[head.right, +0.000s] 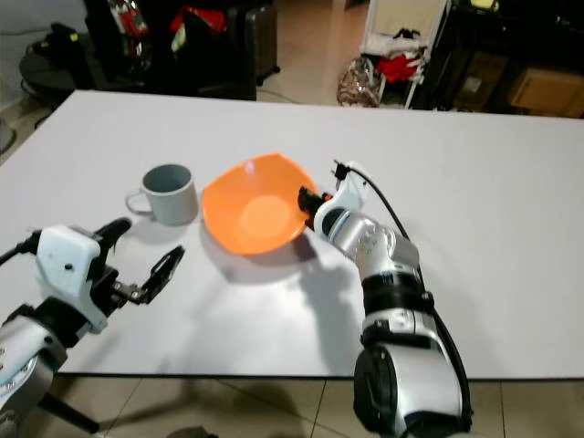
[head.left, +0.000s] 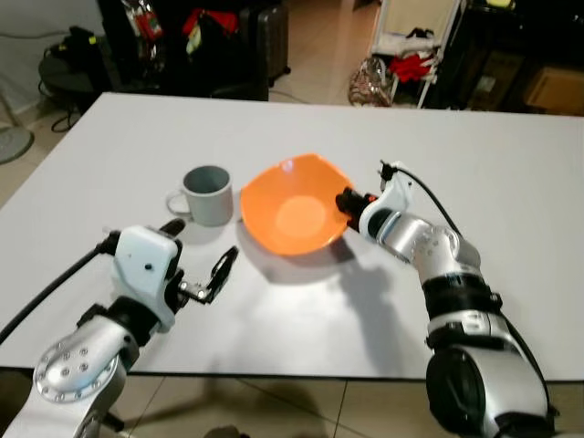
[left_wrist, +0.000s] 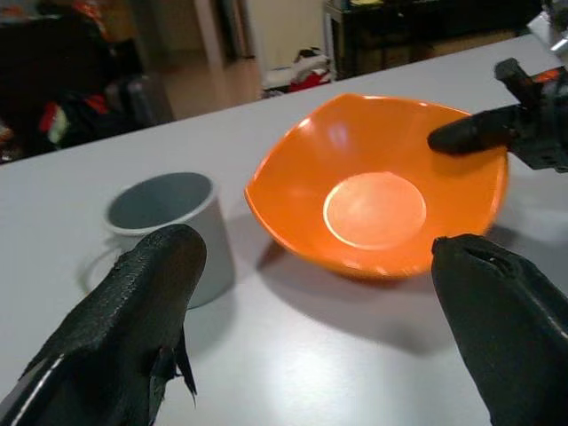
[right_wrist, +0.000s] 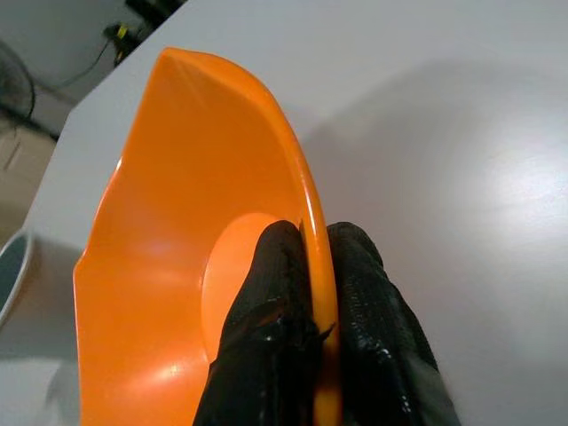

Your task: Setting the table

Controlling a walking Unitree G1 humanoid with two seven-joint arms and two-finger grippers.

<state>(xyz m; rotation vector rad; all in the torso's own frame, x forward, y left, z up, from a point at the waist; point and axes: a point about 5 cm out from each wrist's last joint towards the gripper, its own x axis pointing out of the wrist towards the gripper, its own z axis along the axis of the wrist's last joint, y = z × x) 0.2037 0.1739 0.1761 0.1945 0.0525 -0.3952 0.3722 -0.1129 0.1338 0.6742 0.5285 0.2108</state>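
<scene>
Right gripper (right_wrist: 309, 293) had the orange bowl (head.left: 294, 205) pinched by its rim, one black finger (right_wrist: 271, 293) inside the bowl and the other outside, clamped tight on the thin edge. That bowl sat near the middle of the white bench (head.left: 511, 182), tipped up on its far side so its hollow leaned toward the robot, a shadow spread on the bench beneath it. Just beside it, on the robot's left, stood the grey mug (head.left: 208, 193), upright, handle pointing away from the bowl, and apart from the bowl by a narrow gap.

And the left gripper (head.left: 203, 260) hovered low over the bench near the front edge, fingers spread wide with nothing between them, aimed toward the mug and bowl. From its wrist, the two black fingertips (left_wrist: 151, 293) framed the mug and the bowl together.

Beyond the far edge of the bench, dark bags (head.left: 219, 36) and a white rack (head.left: 411, 36) stood on the tiled floor (head.left: 319, 55).
</scene>
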